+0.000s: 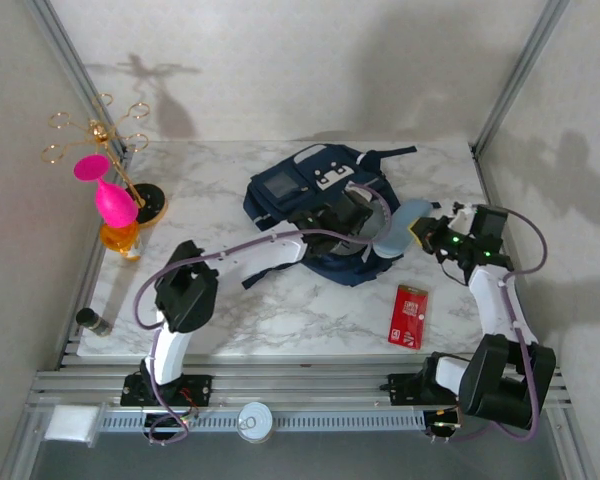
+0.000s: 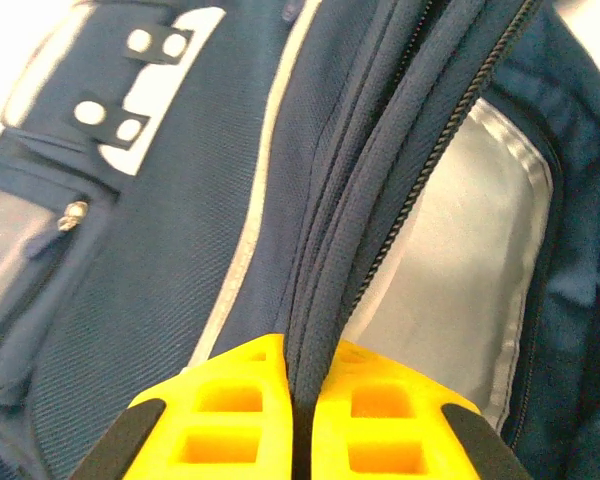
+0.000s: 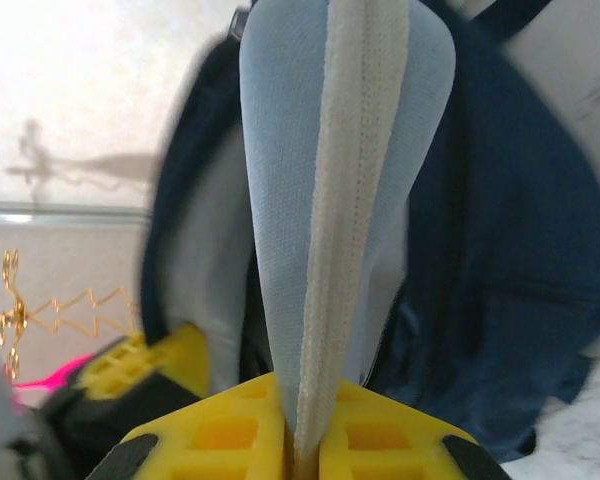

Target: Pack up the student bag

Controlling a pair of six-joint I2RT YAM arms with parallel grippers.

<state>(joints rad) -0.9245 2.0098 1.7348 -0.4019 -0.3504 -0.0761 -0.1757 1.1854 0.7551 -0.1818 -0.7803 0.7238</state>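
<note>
A: Right, left pincer first?

B: Closed tight on the zip edge of the student bag, with that edge running straight away from the pads. Grey lining just right of the pinch, front pocket off to the left.

A: And the right pincer?

B: Clamped on the middle of a light-blue pouch's long side, pinched along its cream seam. Long axis pointing dead ahead from the jaws, broad face up.

A: Bag from there?

B: Directly ahead, around and just past the pouch's far tip. Pale lining and a dark gap to the left of the pouch, navy body to the right. Cannot tell whether touching the rim or just short of it.

A: Nearer arm?

B: Left, gripping the bag itself and probably holding the mouth apart. Right close beside it, carrying the load.

A: Next move, then?

B: Likely a push straight along the pouch's axis, forward and a touch left into the gap. Worth watching for a snag on the zip edge. Also 1 red packet lying flat, back toward the arm bases from the right pincer, well apart from the bag and not yet packed.
</note>
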